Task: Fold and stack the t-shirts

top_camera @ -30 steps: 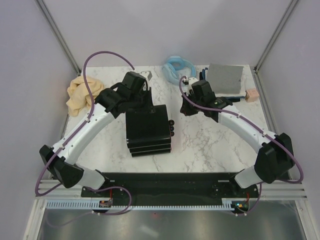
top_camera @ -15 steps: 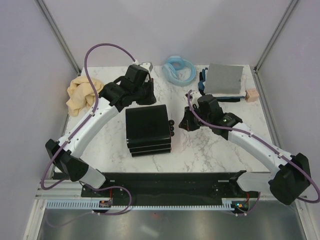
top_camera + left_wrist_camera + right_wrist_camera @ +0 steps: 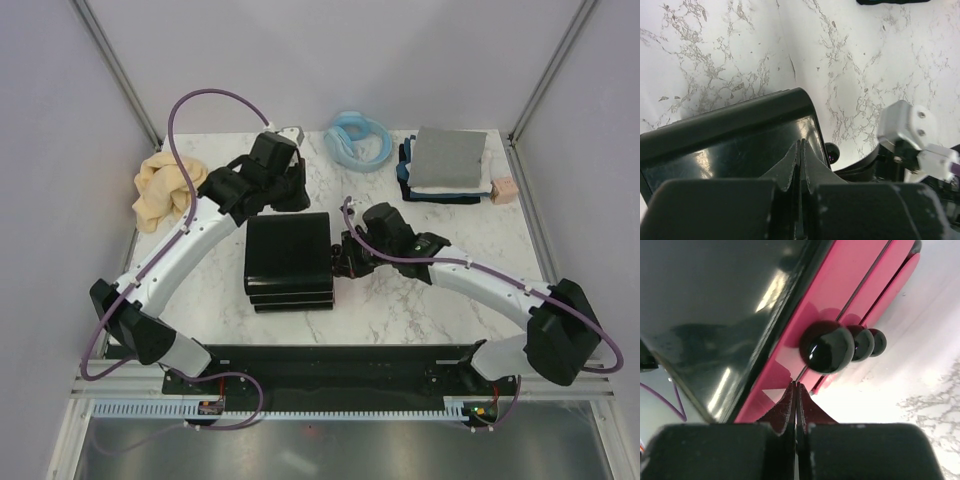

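A glossy black box (image 3: 290,255) stands in the middle of the white marbled desk (image 3: 400,300). Its pink-red side (image 3: 840,295) carries three round black knobs (image 3: 827,346) in a row. A light blue ring-shaped thing (image 3: 357,140) lies near the far edge, and a small pink block (image 3: 504,189) sits far right.

A white marble-patterned bench (image 3: 400,300) with fine grey veins fills the middle of the overhead view. Plain, pale lilac-grey panels enclose it on three sides: a back wall (image 3: 320,60), a left wall (image 3: 50,200) and a right wall (image 3: 600,180). A slanting aluminium post marks each back corner, one on the left (image 3: 116,70) and one on the right (image 3: 551,70). Along the bench's near edge lies a black plate (image 3: 330,365), then a white slotted strip (image 3: 330,408), then a sheet of brushed grey metal (image 3: 330,450). The light is soft and even, with faint shadows. No window is in view.
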Controlling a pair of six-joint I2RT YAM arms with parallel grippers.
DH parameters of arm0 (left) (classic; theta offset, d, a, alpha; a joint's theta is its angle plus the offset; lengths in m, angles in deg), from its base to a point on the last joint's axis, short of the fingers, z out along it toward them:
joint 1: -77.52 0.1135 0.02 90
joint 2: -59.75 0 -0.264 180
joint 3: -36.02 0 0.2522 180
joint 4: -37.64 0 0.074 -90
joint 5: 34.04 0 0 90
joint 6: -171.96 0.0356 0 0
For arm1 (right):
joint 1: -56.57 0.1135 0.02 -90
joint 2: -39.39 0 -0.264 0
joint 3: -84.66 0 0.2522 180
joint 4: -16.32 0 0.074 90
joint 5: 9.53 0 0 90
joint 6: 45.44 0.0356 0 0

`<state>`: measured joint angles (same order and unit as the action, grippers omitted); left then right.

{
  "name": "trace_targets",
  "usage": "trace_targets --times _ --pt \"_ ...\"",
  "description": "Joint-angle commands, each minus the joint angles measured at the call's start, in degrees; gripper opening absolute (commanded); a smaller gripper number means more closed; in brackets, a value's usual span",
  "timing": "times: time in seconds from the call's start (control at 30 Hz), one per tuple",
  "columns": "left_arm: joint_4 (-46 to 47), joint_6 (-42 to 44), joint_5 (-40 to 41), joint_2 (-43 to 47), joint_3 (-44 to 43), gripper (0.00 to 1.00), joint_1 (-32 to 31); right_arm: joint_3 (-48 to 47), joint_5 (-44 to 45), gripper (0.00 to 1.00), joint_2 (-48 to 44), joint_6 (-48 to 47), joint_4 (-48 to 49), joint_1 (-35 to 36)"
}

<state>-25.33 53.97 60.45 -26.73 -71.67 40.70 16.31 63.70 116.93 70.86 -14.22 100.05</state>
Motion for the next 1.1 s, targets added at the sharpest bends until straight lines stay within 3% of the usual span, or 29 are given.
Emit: trace_targets --times 0.0,0.23,0.43,0.67,1.07 --pt "1.3 1.1 1.9 3.9 1.6 0.02 0.3 -5.8 -3.7 0.00 6.1 0.1 5.6 2.4" --pt "0.8 2.6 2.8 4.3 3.2 0.02 2.2 -13.9 -4.1 0.00 19.5 0.7 9.3 4.2" --pt "0.9 4.1 0.9 2.2 2.1 0.02 3.1 -13.5 0.7 0.00 14.8 0.7 10.1 4.1" --pt "0.6 2.9 2.5 0.3 0.8 0.02 3.1 -16.2 -2.9 0.00 23.1 6.9 20.4 6.8" --pt "-2.0 2.2 12.5 7.7 3.2 0.02 6.6 -36.2 -6.6 0.00 42.7 9.1 23.3 12.4"
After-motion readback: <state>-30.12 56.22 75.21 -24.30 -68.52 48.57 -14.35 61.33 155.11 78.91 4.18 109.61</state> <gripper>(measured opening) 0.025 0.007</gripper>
